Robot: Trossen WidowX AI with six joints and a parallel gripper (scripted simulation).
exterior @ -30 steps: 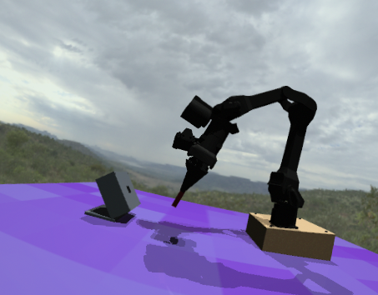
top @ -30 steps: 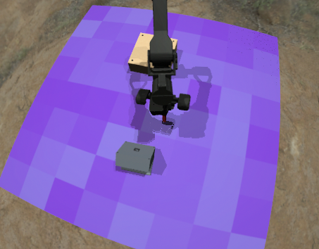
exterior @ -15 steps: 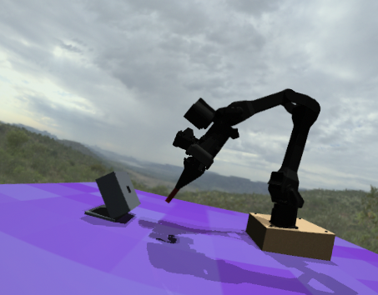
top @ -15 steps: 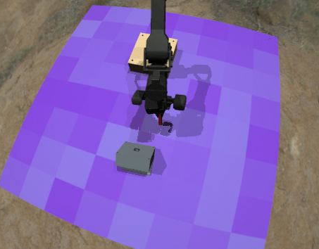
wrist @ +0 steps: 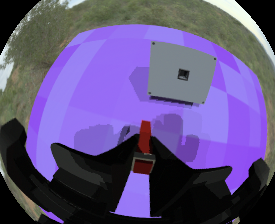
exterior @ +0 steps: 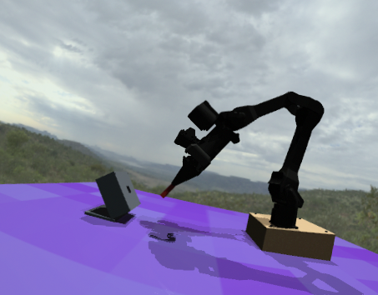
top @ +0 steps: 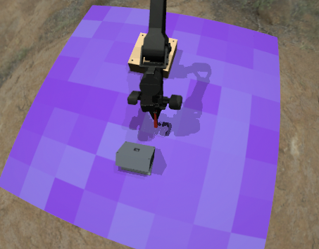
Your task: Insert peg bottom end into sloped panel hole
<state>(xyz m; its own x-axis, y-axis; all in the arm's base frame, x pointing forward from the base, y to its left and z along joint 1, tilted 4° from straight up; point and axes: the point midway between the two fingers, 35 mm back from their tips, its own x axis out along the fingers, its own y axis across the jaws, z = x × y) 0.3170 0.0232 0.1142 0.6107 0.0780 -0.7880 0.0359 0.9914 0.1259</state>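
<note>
The red peg (top: 155,121) (exterior: 167,191) (wrist: 145,135) is held above the table, tilted, its free end pointing down and toward the panel. It has flat sides. My gripper (top: 155,113) (exterior: 173,183) (wrist: 144,139) is shut on the peg's upper part. The grey sloped panel (top: 133,160) (exterior: 120,192) (wrist: 166,75) stands apart from the peg, in front of it. Its square-looking hole (top: 136,150) (exterior: 128,189) (wrist: 183,74) is in the sloped face; in the wrist view it lies above and right of the peg. The hole's inside is dark.
The panel rests on a thin dark base plate (exterior: 101,212). The robot's wooden base block (top: 135,56) (exterior: 298,242) is at the opposite side from the panel. A small dark piece or patch (top: 165,124) (exterior: 169,237) shows on the table below the gripper, among the arm's shadows.
</note>
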